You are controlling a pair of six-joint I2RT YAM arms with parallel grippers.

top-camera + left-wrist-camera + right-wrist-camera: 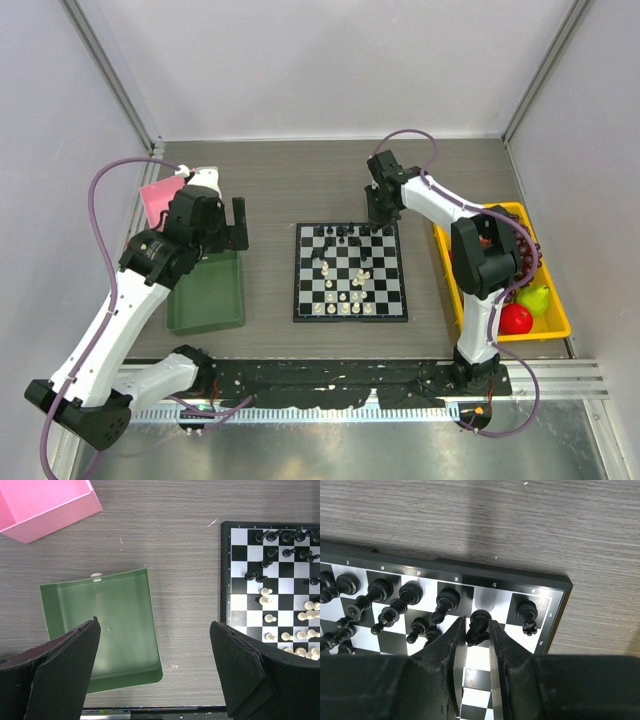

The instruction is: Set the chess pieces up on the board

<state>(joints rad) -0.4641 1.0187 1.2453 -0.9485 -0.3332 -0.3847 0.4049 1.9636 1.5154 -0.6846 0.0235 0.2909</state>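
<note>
Black-and-white checkered board [390, 291], black border. Black and cream-white chess pieces [343, 233]. Green tray [205, 302], pink box [160, 200], yellow bin [557, 312].

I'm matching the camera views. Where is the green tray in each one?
Top external: green tray left of the board.
Left wrist: tray lower left, board at right edge.
Right wrist: not in view.
Shared landmark: the board, in all three views.

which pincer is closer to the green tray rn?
Left. The left pincer hangs open over the edge of the green tray; the right pincer is at the far corner of the board, shut on a black piece.
</note>
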